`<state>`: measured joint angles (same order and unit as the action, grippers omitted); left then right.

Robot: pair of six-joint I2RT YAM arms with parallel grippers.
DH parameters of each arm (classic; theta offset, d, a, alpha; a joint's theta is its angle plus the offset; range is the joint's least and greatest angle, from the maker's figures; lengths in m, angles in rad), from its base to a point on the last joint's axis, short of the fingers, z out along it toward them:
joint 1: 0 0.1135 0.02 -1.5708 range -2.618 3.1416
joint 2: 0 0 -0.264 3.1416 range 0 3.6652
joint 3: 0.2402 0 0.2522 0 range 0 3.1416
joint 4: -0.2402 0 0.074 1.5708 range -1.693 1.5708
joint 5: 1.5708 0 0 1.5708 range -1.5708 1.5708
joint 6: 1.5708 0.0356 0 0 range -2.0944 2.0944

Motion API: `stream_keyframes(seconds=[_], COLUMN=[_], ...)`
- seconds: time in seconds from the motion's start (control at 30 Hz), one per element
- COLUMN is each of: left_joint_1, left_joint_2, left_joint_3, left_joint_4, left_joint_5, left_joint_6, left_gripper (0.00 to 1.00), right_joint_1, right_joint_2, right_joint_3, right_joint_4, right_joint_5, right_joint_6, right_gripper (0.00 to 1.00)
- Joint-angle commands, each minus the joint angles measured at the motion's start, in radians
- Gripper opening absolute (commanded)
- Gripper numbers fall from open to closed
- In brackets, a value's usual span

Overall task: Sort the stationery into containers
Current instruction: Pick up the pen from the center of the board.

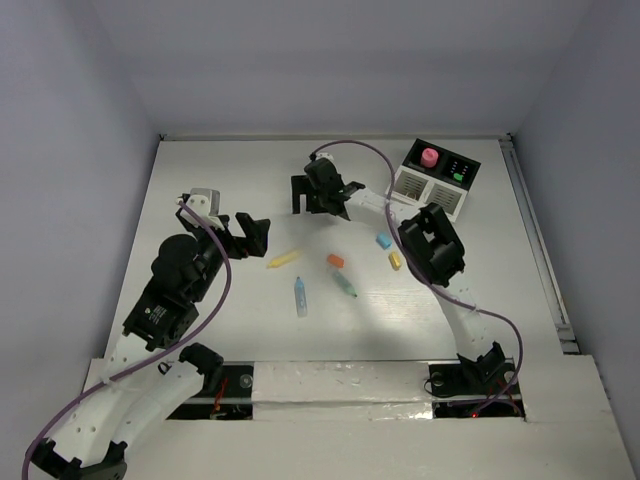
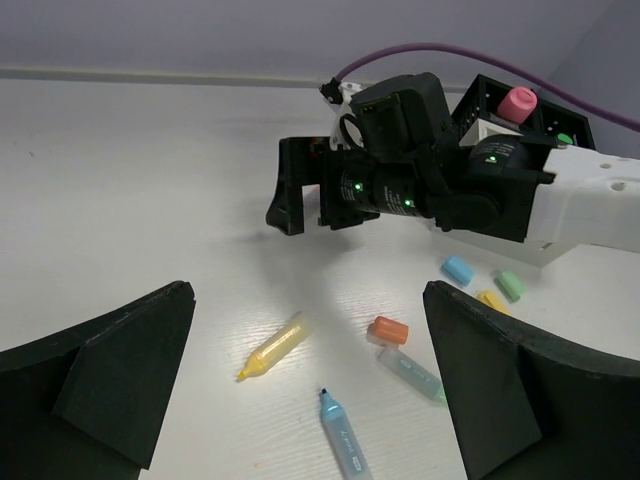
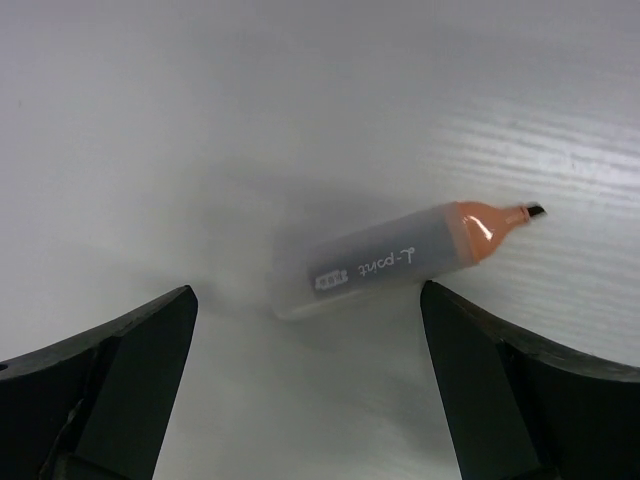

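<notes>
My right gripper (image 1: 315,203) hangs open just above the table. In its wrist view an uncapped orange-tipped pen (image 3: 395,260) lies a little beyond the open fingertips, not touched. My left gripper (image 1: 245,235) is open and empty above the table. Ahead of it lie a yellow pen (image 2: 272,347), a blue pen (image 2: 340,435), an orange cap (image 2: 389,329), a pale green pen (image 2: 412,372), and blue (image 2: 458,269), green (image 2: 511,285) and yellow (image 2: 491,299) caps. The white slatted box (image 1: 425,188) joins the black box (image 1: 462,172) at the back right. A pink cap and a green one lie in the black box.
The right arm (image 1: 432,245) reaches across the table over the small caps. A rail (image 1: 535,240) runs along the table's right edge. Grey walls close in the back and both sides.
</notes>
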<state>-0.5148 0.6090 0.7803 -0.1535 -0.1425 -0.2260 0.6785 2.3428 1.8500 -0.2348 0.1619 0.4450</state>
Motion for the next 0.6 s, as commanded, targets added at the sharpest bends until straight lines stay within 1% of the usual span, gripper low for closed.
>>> stream_keyframes(seconds=[0.0, 0.13, 0.23, 0.3, 0.33, 0.37, 0.43, 0.5, 0.53, 0.57], left_joint_1=[0.004, 0.004, 0.004, 0.004, 0.004, 0.004, 0.004, 0.004, 0.004, 0.004], left_joint_2=[-0.009, -0.008, -0.005, -0.005, -0.003, -0.003, -0.003, 0.0, 0.001, 0.003], left_joint_3=[0.0, 0.0, 0.0, 0.0, -0.001, 0.0, 0.0, 0.0, 0.0, -0.001], left_joint_4=[0.048, 0.051, 0.049, 0.049, 0.048, 0.048, 0.048, 0.046, 0.046, 0.046], left_joint_5=[0.009, 0.009, 0.012, 0.006, 0.003, -0.002, -0.008, -0.009, -0.009, -0.009], left_joint_6=[0.004, 0.002, 0.001, 0.001, -0.003, -0.003, -0.003, -0.004, -0.004, -0.003], left_gripper=[0.99, 0.99, 0.99, 0.99, 0.99, 0.99, 0.99, 0.99, 0.99, 0.99], right_joint_1=[-0.01, -0.01, -0.01, -0.01, -0.01, -0.01, -0.01, -0.01, -0.01, -0.01], right_joint_2=[0.095, 0.154, 0.193, 0.208, 0.225, 0.236, 0.26, 0.273, 0.282, 0.283], right_joint_3=[0.093, 0.182, 0.239, 0.265, 0.291, 0.305, 0.343, 0.359, 0.365, 0.365], right_joint_4=[-0.081, -0.161, -0.208, -0.227, -0.242, -0.251, -0.279, -0.291, -0.296, -0.297], right_joint_5=[0.085, 0.134, 0.175, 0.206, 0.214, 0.218, 0.228, 0.222, 0.22, 0.217], right_joint_6=[-0.005, -0.038, -0.066, -0.088, -0.097, -0.11, -0.12, -0.127, -0.13, -0.14], right_gripper=[1.0, 1.0, 0.96, 0.91, 0.88, 0.81, 0.76, 0.63, 0.62, 0.52])
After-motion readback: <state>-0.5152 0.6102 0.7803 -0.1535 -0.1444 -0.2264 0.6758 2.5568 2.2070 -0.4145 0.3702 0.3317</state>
